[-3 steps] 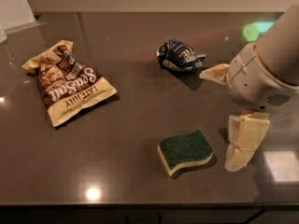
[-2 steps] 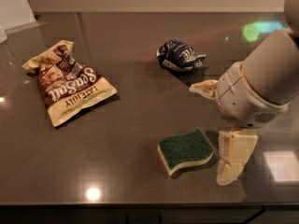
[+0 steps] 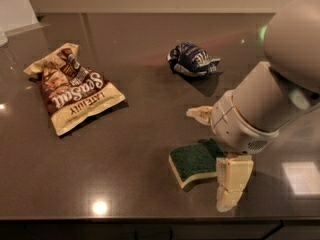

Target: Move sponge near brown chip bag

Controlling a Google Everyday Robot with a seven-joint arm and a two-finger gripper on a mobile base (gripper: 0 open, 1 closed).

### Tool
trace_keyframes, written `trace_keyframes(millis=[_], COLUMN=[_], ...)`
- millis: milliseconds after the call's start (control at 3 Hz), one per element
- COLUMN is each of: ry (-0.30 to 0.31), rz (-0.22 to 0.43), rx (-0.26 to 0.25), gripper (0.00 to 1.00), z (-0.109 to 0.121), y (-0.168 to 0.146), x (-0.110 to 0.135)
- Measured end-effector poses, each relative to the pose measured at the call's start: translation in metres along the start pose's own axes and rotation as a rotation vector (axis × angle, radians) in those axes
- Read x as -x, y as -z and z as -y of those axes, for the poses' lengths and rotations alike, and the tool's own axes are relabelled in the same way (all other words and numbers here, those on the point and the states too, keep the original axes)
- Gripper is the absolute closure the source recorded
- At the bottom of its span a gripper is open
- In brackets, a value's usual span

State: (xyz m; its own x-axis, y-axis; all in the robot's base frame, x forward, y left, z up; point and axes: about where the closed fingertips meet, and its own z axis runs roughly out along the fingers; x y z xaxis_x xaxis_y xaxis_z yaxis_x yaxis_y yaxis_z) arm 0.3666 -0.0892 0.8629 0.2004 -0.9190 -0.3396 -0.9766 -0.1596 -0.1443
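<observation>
end effector (image 3: pixel 212 157) spread apart around sponge (image 3: pixel 192 162) corner (likely lining up a grasp) | brown chip bag (image 3: pixel 75 91) well apart, left on tabletop (image 3: pixel 125 149)

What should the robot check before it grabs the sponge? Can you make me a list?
1. Gripper open: ok, its fingers are spread wide.
2. Gripper at the sponge: ok, one finger is behind it and one is at its right front corner.
3. Fingers touching the sponge: cannot tell.
4. Sponge lying flat, green side up: ok.
5. Blue bag out of the way to the brown chip bag: ok, it sits farther back.
6. Sponge clear of the brown chip bag: ok.
</observation>
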Motion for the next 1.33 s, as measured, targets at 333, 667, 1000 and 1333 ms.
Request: trace_keyframes(millis=[333,667,1000,1333], ry=[0.007,0.01,0.017,0.009], rz=[0.001,-0.007,-0.015,-0.021], rx=[0.006,0.007,0.008,0.006], gripper=[0.0,0.0,0.18,0.41], z=[0.005,0.01,0.011,0.014], y=[-0.013,-0.021,-0.026,-0.027], x=[-0.002,-0.005,-0.006,-0.008])
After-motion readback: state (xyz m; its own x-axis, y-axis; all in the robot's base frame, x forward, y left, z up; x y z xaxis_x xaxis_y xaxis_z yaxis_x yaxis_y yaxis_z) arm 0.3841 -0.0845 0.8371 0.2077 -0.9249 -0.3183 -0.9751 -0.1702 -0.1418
